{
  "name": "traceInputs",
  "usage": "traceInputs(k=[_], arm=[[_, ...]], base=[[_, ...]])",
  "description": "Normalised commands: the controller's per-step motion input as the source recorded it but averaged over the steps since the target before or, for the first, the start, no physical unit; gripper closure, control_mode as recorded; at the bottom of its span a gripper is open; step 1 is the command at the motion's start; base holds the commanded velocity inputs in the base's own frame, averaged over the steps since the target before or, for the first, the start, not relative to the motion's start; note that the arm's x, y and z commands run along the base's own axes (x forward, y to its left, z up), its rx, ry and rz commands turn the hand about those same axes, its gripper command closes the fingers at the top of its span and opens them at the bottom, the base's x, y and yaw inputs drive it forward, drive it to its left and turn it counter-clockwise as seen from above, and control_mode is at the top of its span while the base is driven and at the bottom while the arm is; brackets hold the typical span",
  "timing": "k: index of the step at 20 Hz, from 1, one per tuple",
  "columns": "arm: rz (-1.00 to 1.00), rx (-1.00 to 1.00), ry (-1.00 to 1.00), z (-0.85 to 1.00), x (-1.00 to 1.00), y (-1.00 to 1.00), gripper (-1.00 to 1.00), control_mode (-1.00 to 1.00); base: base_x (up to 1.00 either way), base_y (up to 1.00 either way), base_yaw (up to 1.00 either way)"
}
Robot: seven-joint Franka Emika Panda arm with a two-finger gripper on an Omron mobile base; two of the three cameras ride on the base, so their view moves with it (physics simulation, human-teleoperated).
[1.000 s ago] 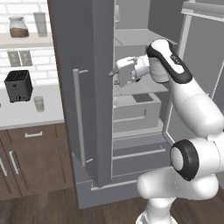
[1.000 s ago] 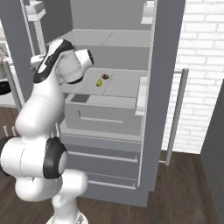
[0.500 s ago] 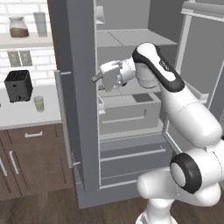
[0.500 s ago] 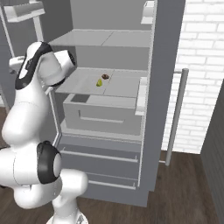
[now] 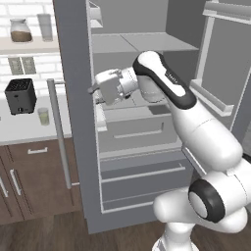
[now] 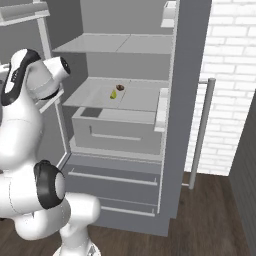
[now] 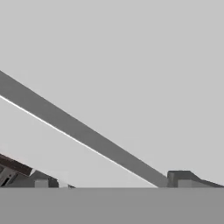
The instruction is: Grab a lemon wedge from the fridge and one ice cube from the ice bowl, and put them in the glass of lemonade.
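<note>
I see the fridge open, with the lemon wedge lying on its middle shelf. My claw is spread wide, holding nothing, near the left door's edge.

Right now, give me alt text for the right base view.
The fridge stands open, and a tiny yellow lemon wedge lies on its middle shelf beside a small dark round thing, above a closed grey drawer. The white robot arm rises at the left.
</note>
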Motion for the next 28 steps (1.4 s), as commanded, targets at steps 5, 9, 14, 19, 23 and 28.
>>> traceInputs(k=[5, 9, 14, 19, 23, 28], arm=[[0.0, -0.06, 0.0, 0.0, -0.02, 0.6, -1.0, -1.0], [0.0, -0.01, -0.03, 0.21, -0.2, -0.25, -1.0, -1.0], [0.0, 0.0, -0.04, 0.34, -0.26, -0.62, -1.0, -1.0], [-0.03, -0.01, 0.0, 0.06, -0.01, -0.71, -1.0, -1.0], [-0.18, -0.11, 0.0, -0.08, -0.09, -0.72, -1.0, -1.0], [-0.32, -0.24, -0.01, -0.29, -0.23, -0.68, -1.0, -1.0]], base=[[0.0, 0.0, 0.0], [0.0, 0.0, 0.0], [0.0, 0.0, 0.0], [0.0, 0.0, 0.0], [0.0, 0.0, 0.0], [0.0, 0.0, 0.0]])
